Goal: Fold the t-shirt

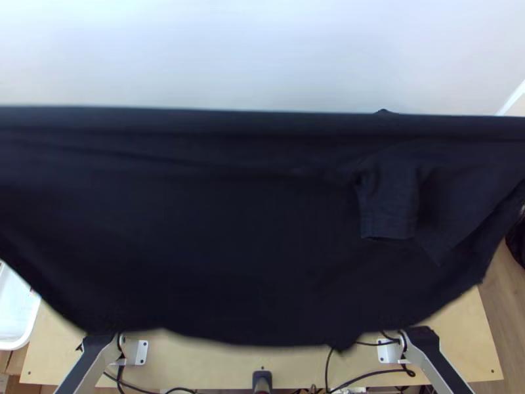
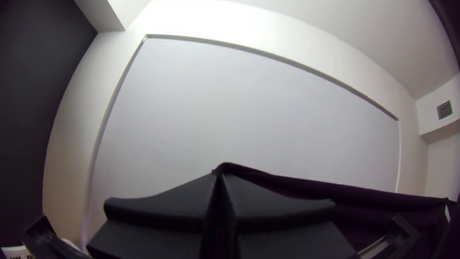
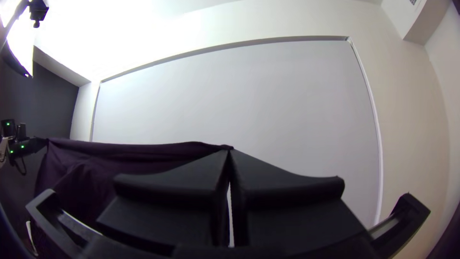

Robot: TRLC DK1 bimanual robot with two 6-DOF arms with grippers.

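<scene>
Two arms, left [image 1: 88,364] and right [image 1: 430,354], are mounted at the near edge of the light wooden table [image 1: 262,361]. Beyond their bases, the dark T-shirt [image 1: 230,249] is held up over the table in one broad hanging sheet, with a short sleeve [image 1: 389,207] drooping toward the right arm's side. Whether its lower edge is touching the wood cannot be told. Its upper edge is drawn nearly straight between the left gripper [image 2: 219,173] and the right gripper [image 3: 229,149], each closed on the cloth at one end. Farthest off, a pale wall panel [image 3: 239,96] is seen.

The step in hand is judged to be the spreading and squaring of the shirt, before or within a first fold. Next, an even lowering onto the table seems called for, with the tension kept and the sleeve laid flat, lest it be trapped crookedly.
</scene>
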